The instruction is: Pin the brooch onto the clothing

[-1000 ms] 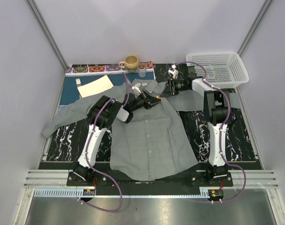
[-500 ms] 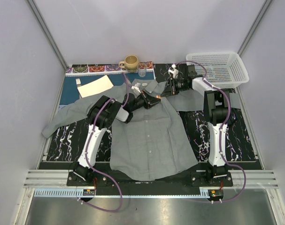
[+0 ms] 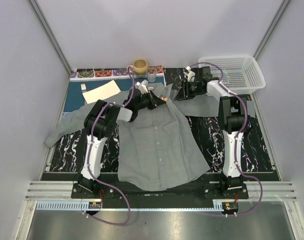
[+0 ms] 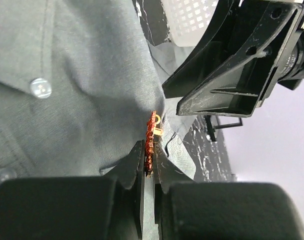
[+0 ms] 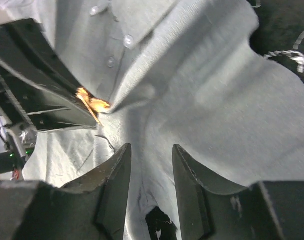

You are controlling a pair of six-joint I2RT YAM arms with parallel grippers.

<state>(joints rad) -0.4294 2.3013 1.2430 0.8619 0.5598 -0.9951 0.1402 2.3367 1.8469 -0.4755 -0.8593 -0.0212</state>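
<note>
At the back of the worktop (image 3: 212, 135) stand a tan mug (image 3: 139, 65) and, just right of it, a small clear glass (image 3: 151, 76); what either holds cannot be told. The left fingers (image 4: 135, 171) are clamped on the brooch (image 4: 150, 137), held edge-on at a fold of the grey shirt (image 3: 157, 145) below the collar. The right fingers (image 5: 116, 175) hover parted over the cloth just beside it. Far right, the white basket (image 3: 249, 85) shows only its mesh.

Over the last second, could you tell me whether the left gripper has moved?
Yes. The left gripper, shut on the brooch, has shifted toward the far side of the table, closer to the mug.
</note>
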